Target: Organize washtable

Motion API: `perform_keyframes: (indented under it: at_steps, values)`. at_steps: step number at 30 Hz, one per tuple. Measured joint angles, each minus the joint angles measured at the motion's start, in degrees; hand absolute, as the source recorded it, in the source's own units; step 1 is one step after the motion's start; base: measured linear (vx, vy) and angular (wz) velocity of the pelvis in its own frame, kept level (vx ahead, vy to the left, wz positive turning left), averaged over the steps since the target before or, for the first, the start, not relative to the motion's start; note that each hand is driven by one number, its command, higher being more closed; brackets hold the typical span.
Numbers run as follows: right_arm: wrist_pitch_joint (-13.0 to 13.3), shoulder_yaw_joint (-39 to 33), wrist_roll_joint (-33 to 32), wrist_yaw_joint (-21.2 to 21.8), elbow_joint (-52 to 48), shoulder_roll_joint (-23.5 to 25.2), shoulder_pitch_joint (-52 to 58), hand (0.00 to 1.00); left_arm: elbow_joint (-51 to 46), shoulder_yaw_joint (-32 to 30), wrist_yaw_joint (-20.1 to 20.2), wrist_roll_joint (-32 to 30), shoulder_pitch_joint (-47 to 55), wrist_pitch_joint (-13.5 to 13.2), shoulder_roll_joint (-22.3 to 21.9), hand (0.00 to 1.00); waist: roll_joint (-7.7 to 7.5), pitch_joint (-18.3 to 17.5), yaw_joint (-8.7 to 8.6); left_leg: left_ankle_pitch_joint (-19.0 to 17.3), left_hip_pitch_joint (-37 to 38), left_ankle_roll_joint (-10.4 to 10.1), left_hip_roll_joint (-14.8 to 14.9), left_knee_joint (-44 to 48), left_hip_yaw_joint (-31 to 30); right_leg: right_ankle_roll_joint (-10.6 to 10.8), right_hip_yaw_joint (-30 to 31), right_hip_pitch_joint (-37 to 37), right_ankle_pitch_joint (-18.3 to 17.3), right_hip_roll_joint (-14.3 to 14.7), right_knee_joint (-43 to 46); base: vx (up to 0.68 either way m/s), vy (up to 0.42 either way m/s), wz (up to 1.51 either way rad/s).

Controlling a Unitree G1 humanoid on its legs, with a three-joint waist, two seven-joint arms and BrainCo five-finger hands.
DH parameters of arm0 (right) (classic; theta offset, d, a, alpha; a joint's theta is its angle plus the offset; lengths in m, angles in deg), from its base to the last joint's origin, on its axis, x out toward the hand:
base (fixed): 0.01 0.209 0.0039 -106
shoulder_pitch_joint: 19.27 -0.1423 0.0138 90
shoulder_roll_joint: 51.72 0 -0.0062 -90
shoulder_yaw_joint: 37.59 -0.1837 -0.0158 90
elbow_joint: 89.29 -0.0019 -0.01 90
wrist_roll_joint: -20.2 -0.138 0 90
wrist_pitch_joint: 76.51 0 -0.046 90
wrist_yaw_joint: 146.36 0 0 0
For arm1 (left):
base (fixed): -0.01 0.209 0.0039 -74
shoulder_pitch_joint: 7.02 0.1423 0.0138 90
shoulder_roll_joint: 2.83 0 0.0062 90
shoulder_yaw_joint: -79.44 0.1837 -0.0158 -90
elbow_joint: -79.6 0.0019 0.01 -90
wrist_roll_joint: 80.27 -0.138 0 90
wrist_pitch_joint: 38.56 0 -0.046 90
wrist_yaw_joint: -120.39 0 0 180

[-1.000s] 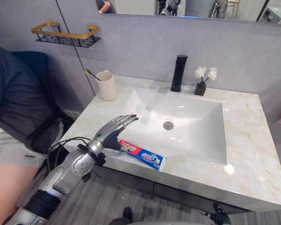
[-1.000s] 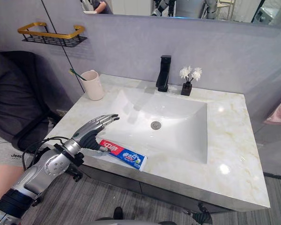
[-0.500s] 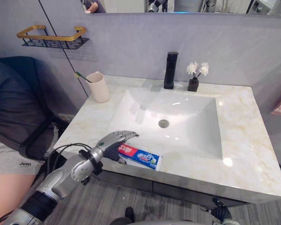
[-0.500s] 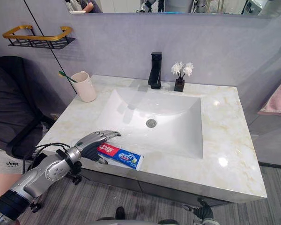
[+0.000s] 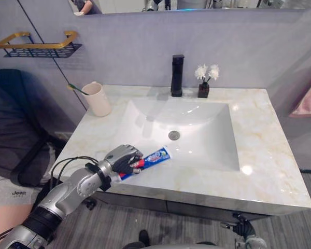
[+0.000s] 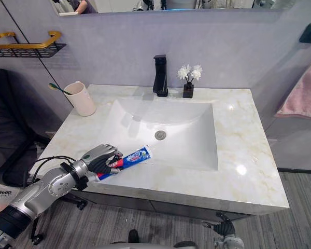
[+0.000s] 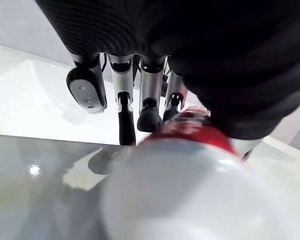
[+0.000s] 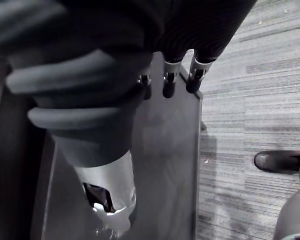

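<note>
Where containers stand round the sink (image 5: 197,132), they are listed first.

- **Cream cup** (image 5: 97,99): upright on the marble counter (image 5: 269,155), off the sink's far left corner. It holds one toothbrush (image 5: 76,89), whose green handle leans out away from the sink.
- **Small dark vase** (image 5: 203,90): behind the sink's far rim, holding white flowers (image 5: 207,71). A black faucet (image 5: 177,75) stands just beside it, also behind that rim.
- **Gold-railed wire shelf** (image 5: 36,45): on the wall, well to the left of the sink.
- **Toothpaste tube** (image 5: 154,155): red and blue, at the sink's near rim, left of centre. Its blue end points toward the sink's drain (image 5: 173,135). Whether the tube touches the counter cannot be told.
- **Left hand** (image 5: 123,158): at the near left of the sink, fingers and thumb curled round the tube's red end. In the left wrist view the white cap end juts out past the heel of the hand.
- **Right hand** (image 8: 168,82): seen in its own wrist view, fingers hanging loose and straight, holding nothing.
</note>
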Motion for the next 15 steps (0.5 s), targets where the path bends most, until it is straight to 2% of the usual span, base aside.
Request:
perform_keyframes:
  at_steps: [6,10,11,15]
  values:
    - [0.0,-3.5,-0.1,-0.7,-1.1,0.0,0.4,0.0,0.7,-1.9,-0.3,0.2,1.5,1.0,-2.2,1.0,0.37,-0.2,-0.02,-0.3,0.3,-0.1,0.2,0.0,1.1,0.0,1.3,-0.7,0.0,0.0,0.2,-0.03,-0.018,-0.1]
    - [0.0,-12.4,-1.4,-2.9,-6.1,0.9,2.0,0.0,0.6,-5.3,-1.2,0.5,4.3,2.2,-4.6,1.0,0.49,-0.4,-0.83,-0.3,0.4,0.0,0.3,0.0,1.8,0.0,1.9,-0.9,0.2,0.0,0.1,-0.03,-0.009,-0.1]
    - [0.2,-16.5,-2.6,-4.1,-7.9,1.2,2.4,0.0,0.6,-6.7,-1.3,0.6,5.5,2.5,-5.7,1.0,0.46,-0.4,-1.13,-0.3,0.4,0.0,0.3,0.0,2.0,0.0,2.2,-1.0,0.4,0.0,0.1,-0.02,-0.015,-0.09]
    - [0.5,-28.4,-4.8,-7.9,-16.1,2.4,3.5,0.0,-1.4,-11.3,-2.0,0.7,9.4,4.1,-9.1,1.0,0.19,-0.6,-1.01,-0.8,0.4,-0.5,1.0,0.0,3.7,-0.1,4.2,-2.1,0.9,0.4,0.2,-0.03,-0.014,-0.22]
